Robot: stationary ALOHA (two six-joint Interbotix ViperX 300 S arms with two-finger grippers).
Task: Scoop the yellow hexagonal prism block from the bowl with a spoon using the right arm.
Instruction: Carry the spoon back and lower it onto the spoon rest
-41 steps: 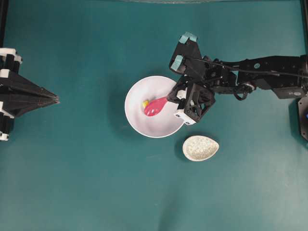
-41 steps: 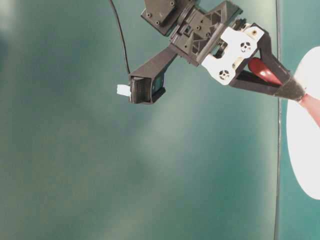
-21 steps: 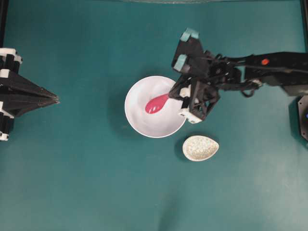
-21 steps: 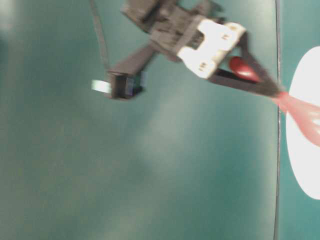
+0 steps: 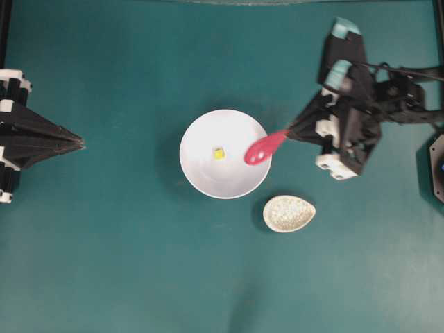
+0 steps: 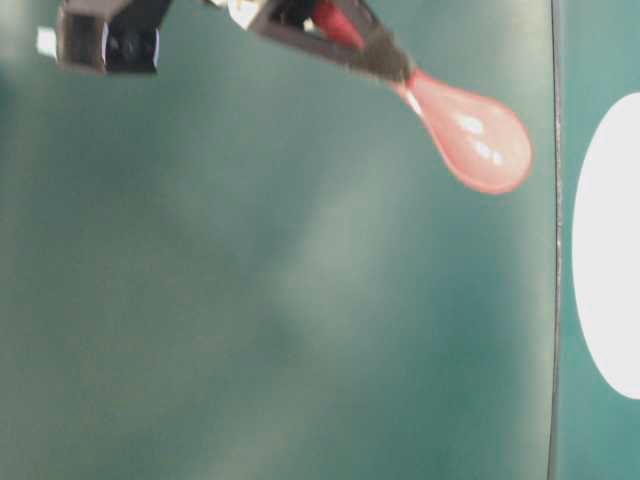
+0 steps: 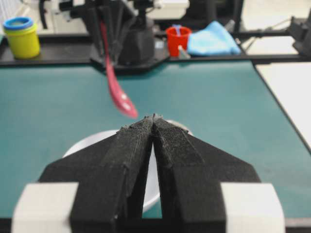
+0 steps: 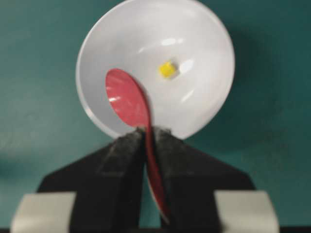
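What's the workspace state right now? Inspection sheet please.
Surface: teal table, bare around the items.
Job's things: yellow block lies in the white bowl; pink spoon is lifted, scoop empty, over the bowl's right rim.
Clutter: speckled beige rest below-right of the bowl, apart from it.
Hands: right hand shut on the spoon's handle; left hand shut, empty, at the left edge.
Cables: thin black cable along the right arm.
Surroundings: yellow container, red cup, blue cloth beyond the table.
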